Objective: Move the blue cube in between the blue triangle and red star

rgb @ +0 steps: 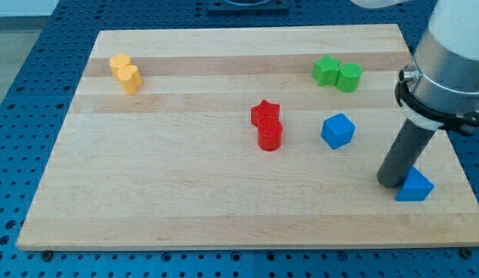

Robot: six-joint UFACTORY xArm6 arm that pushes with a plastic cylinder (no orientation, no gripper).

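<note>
No readable text from my seat, no labels, brands, numbers or signs on anything I see

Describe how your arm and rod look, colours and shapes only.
My arm is a wide pale grey cylinder entering from the view's top right, ringed at its base by a black clamp band. Below it a straight, round, dark rod narrows the outline, ending in my tip. No cables or markings show.

The blue triangle's (416, 187) left edge is being covered by my tip (391, 183), and the arm above is being cut off by the view's right edge.
</note>
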